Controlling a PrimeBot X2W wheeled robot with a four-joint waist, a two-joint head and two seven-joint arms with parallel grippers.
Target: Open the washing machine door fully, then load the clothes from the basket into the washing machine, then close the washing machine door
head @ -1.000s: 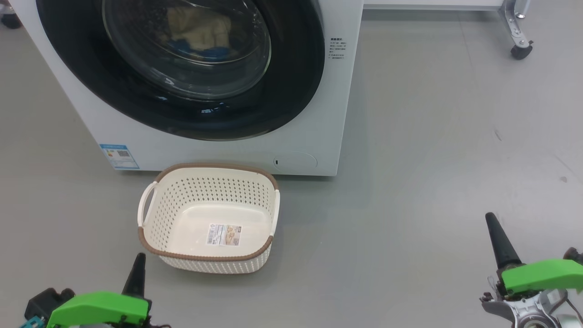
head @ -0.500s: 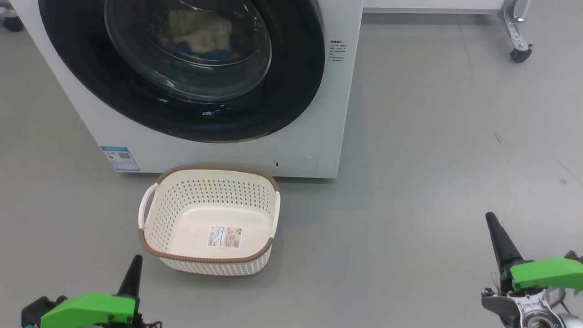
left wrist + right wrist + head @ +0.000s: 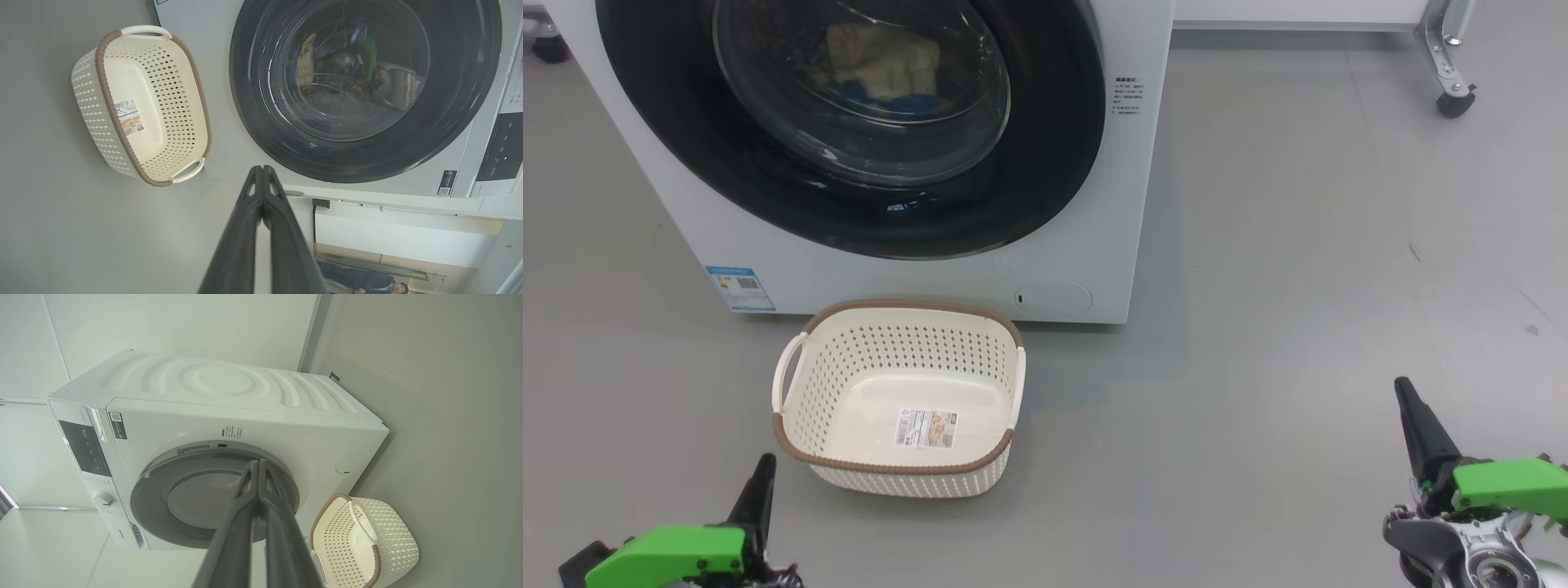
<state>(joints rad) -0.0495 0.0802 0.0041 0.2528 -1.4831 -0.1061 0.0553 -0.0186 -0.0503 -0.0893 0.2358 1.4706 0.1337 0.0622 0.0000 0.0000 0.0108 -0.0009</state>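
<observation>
Looks pretty much wrapped up to me: the door (image 3: pixel 858 143) sits shut on the washer (image 3: pixel 1094 212), the clothes (image 3: pixel 882 65) are a cream-and-blue lump behind the glass, and the basket (image 3: pixel 890 468) is empty on the floor (image 3: pixel 1298 286) right in front of the machine. The left gripper (image 3: pixel 765 467) and right gripper (image 3: pixel 1405 394) both have their fingers pressed together on nothing, low and off to either side. I'd just check that the black rim sits flush all round, since a half-latched door seems like the only real risk, and keep the left arm off the basket when parking.
</observation>
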